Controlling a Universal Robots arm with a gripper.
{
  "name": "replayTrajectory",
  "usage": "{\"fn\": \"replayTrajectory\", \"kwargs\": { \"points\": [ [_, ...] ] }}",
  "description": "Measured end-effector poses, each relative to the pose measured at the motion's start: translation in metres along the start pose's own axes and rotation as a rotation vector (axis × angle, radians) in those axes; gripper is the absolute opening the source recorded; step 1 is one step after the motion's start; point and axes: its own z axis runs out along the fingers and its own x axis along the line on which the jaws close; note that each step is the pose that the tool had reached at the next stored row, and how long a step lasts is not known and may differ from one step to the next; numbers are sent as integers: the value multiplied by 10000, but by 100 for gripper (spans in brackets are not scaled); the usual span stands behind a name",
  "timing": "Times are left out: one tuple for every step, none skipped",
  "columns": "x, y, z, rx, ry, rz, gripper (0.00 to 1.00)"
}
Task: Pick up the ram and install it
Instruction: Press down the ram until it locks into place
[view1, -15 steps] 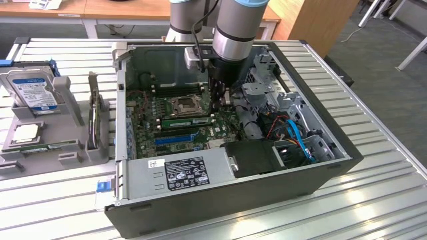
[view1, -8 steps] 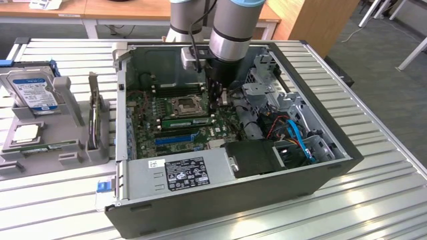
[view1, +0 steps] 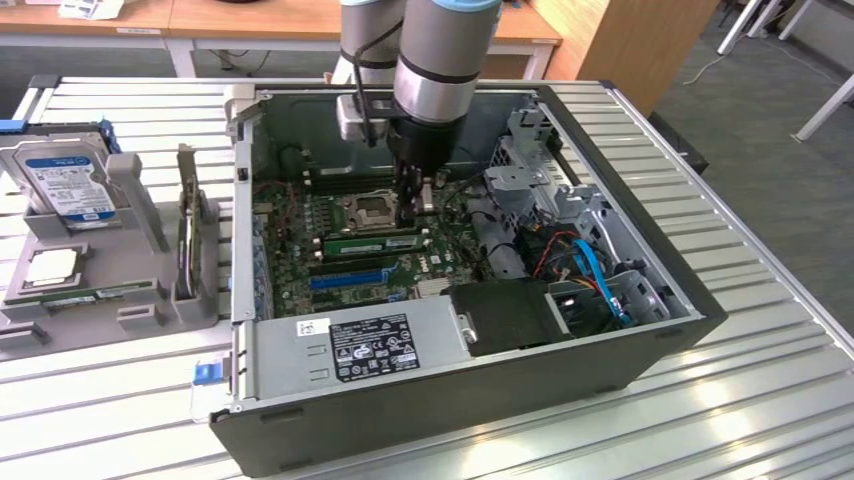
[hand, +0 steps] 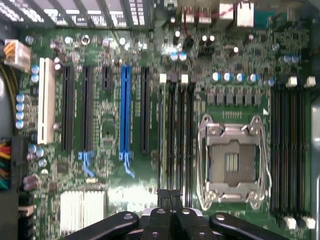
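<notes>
The ram (view1: 374, 243), a long green stick, stands on edge in a memory slot of the motherboard (view1: 300, 240), just in front of the silver processor socket (view1: 367, 208). My gripper (view1: 424, 208) reaches down into the open computer case, close over the ram's end on the exterior view's right. Its black fingers (hand: 161, 216) are pressed together with nothing between them. In the wrist view the gripper (hand: 170, 194) hovers over the black memory slots (hand: 176, 135), beside the processor socket (hand: 232, 160) and apart from the blue expansion slot (hand: 125, 110).
The case walls (view1: 641, 330), the power supply (view1: 367, 345) and the drive cage with cables (view1: 567, 215) hem in the arm. A grey fixture (view1: 154, 300) on the exterior view's left holds a hard drive (view1: 67, 185), a processor chip (view1: 54, 265) and an upright card (view1: 187, 220).
</notes>
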Motion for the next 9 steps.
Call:
{"fn": "replayTrajectory", "kwargs": {
  "points": [
    [-1,28,1,2,0,-1,10],
    [-2,58,2,4,0,-1,10],
    [-2,88,3,5,0,0,10],
    [-3,120,4,7,0,0,10],
    [-3,147,5,9,0,0,10],
    [-3,172,5,9,0,-1,10],
    [-3,197,6,10,1,0,10],
    [-3,218,7,11,0,0,10],
    [-4,236,7,12,0,0,10]
  ]
}}
